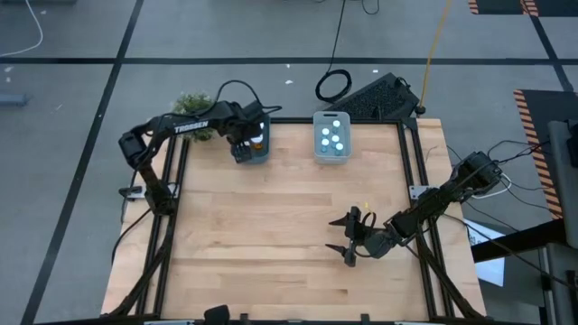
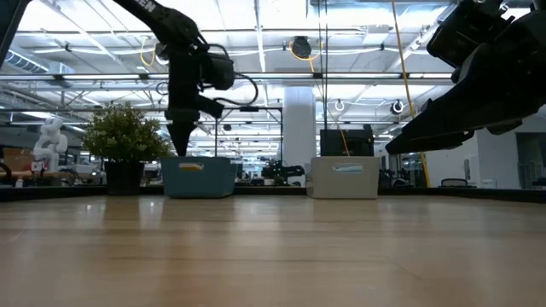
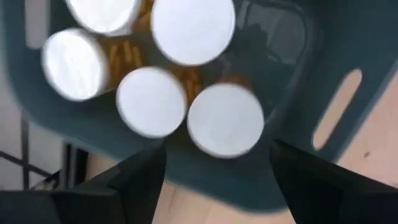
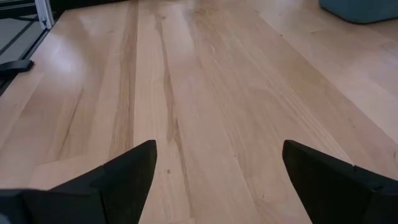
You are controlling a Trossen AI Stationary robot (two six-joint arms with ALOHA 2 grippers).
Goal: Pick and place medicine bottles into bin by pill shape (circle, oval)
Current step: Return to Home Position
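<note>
Left hand (image 1: 250, 144), fingers spread and empty, hangs directly above the teal bin (image 1: 259, 153) of upright amber bottles (image 3: 225, 120); right hand (image 1: 351, 240), also spread, waits over bare tabletop (image 1: 271, 235).

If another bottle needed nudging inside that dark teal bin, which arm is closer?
Probably the left: its end effector hangs open right over the teal bin of white-capped bottles. The right end effector sits open, far across the table.
</note>
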